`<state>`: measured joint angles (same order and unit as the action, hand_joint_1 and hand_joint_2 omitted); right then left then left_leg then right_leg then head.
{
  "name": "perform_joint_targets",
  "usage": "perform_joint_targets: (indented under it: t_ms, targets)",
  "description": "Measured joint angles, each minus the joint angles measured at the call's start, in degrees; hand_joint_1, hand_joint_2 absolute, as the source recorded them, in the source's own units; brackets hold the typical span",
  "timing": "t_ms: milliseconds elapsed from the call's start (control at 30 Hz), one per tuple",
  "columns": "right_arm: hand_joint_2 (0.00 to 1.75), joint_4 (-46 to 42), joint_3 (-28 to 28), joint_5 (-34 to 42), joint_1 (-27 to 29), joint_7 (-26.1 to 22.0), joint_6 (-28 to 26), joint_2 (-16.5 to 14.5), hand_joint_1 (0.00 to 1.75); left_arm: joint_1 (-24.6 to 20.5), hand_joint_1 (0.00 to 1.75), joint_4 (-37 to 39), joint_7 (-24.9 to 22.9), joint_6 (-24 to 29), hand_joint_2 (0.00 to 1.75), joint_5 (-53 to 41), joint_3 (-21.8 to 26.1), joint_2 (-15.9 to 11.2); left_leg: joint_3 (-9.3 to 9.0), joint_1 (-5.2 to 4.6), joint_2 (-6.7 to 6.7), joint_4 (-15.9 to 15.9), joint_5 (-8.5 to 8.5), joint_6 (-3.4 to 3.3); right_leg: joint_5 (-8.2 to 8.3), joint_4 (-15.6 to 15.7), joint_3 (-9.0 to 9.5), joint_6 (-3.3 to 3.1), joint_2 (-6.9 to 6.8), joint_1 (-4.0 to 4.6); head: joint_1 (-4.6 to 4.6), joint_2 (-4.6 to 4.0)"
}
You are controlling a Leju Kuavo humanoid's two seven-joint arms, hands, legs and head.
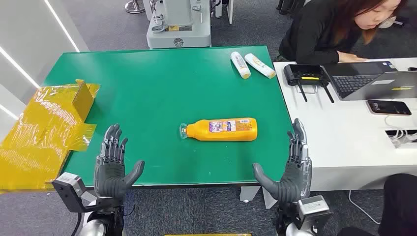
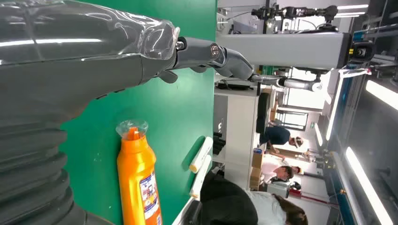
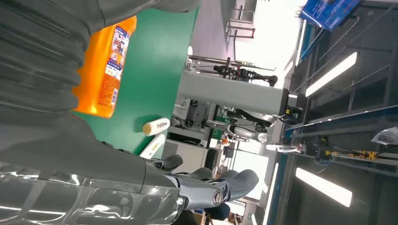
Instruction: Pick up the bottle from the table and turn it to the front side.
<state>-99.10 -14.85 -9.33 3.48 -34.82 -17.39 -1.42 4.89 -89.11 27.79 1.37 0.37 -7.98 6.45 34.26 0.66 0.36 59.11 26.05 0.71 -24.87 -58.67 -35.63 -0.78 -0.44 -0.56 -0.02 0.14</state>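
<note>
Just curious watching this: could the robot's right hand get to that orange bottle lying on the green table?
Probably yes. The right hand is open at the table's near edge, and only bare green table lies between it and the orange bottle.

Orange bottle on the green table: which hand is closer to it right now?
Right. The right hand hangs open just past the orange bottle's base end. The left hand is open farther off, beyond its clear cap end.

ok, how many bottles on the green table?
3: the orange bottle lying mid-table between the hands, and two white bottles lying side by side at the far right edge.
</note>
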Motion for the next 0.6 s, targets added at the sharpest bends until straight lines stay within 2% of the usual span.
perform_joint_targets:
  t_ms: [600]
  targets:
    - [1.75, -1.51, 0.57, -1.69, 0.72, 0.73, -0.66, -0.46, 0.0, -0.09, 0.0, 0.0, -0.02, -0.99, 1.75, -0.35, 0.0, 0.38, -0.01, 0.0, 0.0, 0.0, 0.0, 0.0, 0.0, 0.0, 0.0, 0.0, 0.0, 0.0, -0.01, 0.0]
